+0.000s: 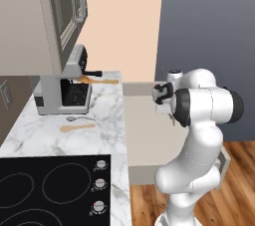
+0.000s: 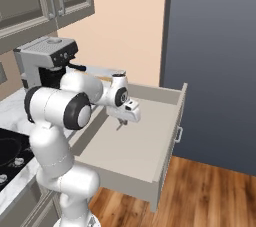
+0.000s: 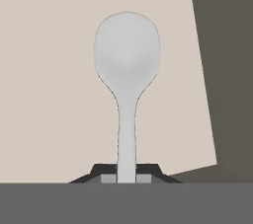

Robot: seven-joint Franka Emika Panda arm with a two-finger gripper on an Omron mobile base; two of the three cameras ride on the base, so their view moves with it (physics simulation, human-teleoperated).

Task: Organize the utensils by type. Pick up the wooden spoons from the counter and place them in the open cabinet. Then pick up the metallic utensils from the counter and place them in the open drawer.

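My gripper [image 3: 126,176] is shut on the handle of a small silver metallic spoon [image 3: 127,55], whose bowl points away from the hand over the pale floor of the open drawer [image 3: 49,94]. From the right base view the gripper [image 2: 121,120] hangs above the drawer [image 2: 150,98], with the spoon dangling below it. Two wooden spoons lie on the counter [image 1: 107,115]: one [image 1: 77,127] in front of the coffee machine, the other [image 1: 99,80] beside it at the back. Another small metal spoon [image 1: 79,118] lies just behind the nearer wooden one. A closed cabinet hangs above.
A silver coffee machine [image 1: 62,88] stands on the counter under the cabinet. A black cooktop [image 1: 45,185] with knobs takes up the near counter. The pulled-out drawer [image 1: 144,135] juts over the wooden floor [image 2: 210,186]. A dark grey wall [image 2: 215,61] rises behind.
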